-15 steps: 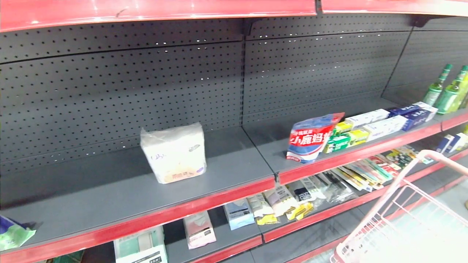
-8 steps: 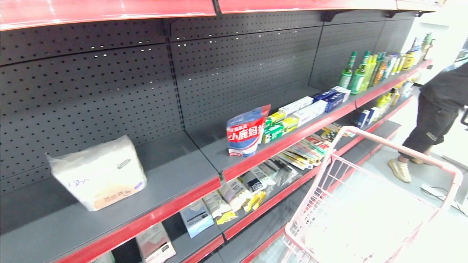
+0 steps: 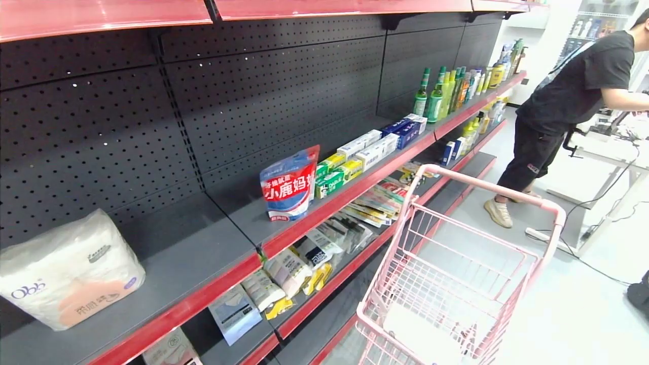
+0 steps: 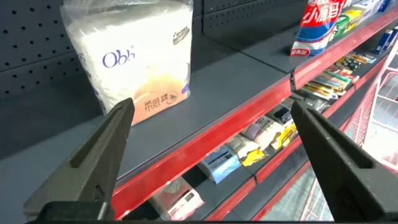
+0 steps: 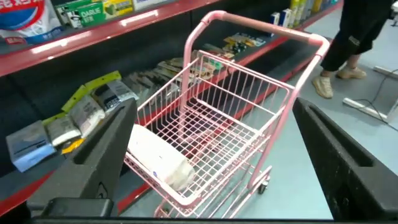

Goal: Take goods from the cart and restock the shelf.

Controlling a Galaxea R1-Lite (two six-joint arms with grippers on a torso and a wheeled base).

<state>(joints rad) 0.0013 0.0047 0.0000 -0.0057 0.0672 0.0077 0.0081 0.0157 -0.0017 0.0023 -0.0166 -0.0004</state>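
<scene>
A pink wire cart (image 3: 527, 274) stands in the aisle to the right of the shelf (image 3: 213, 284). A white soft package (image 5: 158, 158) lies in its basket, also seen as the white package (image 3: 421, 329) in the head view. On the grey shelf board rest a white tissue pack (image 3: 66, 274) at the left and a blue-and-red pouch (image 3: 289, 185) upright near the red edge. My left gripper (image 4: 211, 104) is open, in front of the shelf edge and below the tissue pack (image 4: 134, 59). My right gripper (image 5: 214, 106) is open above the cart (image 5: 249, 43).
Toothpaste boxes (image 3: 355, 157) and green bottles (image 3: 436, 96) line the same shelf farther right. Sachets and toothbrush packs (image 3: 304, 263) fill the lower shelf. A white table (image 3: 608, 157) with cables stands at the far right. The shelf board between tissue pack and pouch is bare.
The head camera has swung to the right, so the shelf slides left in the picture and more of the cart comes into view. The goods on the shelf keep their places.
</scene>
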